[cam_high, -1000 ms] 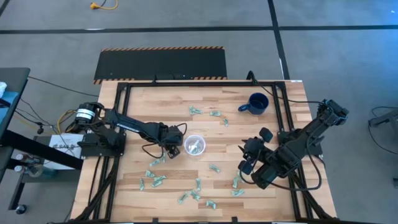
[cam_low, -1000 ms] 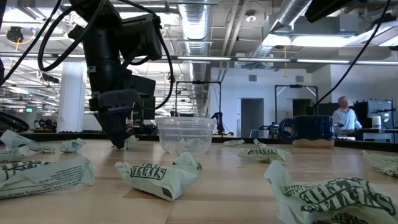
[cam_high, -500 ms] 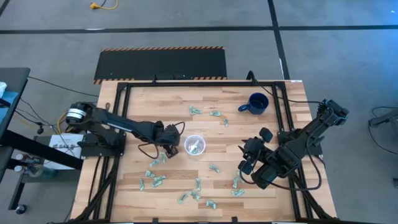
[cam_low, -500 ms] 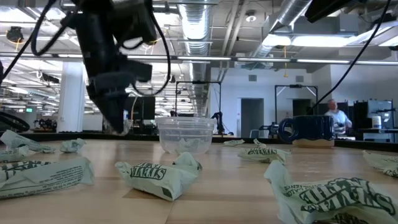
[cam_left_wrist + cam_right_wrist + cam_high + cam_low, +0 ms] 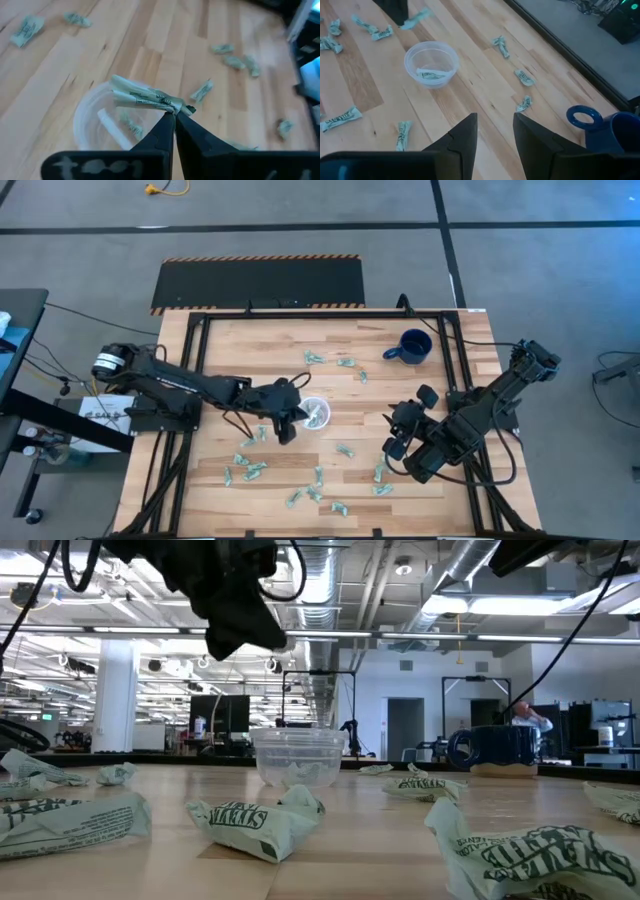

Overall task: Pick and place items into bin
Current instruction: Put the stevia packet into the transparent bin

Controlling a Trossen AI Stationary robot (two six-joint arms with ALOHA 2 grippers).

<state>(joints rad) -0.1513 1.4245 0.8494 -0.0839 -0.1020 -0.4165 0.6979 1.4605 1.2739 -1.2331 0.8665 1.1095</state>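
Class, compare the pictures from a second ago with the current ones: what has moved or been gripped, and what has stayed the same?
The left gripper closed on a wrapper beside the clear cup, lifted it off the table and swung toward the cup; it now holds the wrapper just over the cup's rim. The right gripper stayed parked and open, and the cup, the blue mug and the other scattered wrappers did not move.

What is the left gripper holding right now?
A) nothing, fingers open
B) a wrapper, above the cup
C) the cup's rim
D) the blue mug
B: the left gripper is shut on a wrapper, which hangs over the cup.
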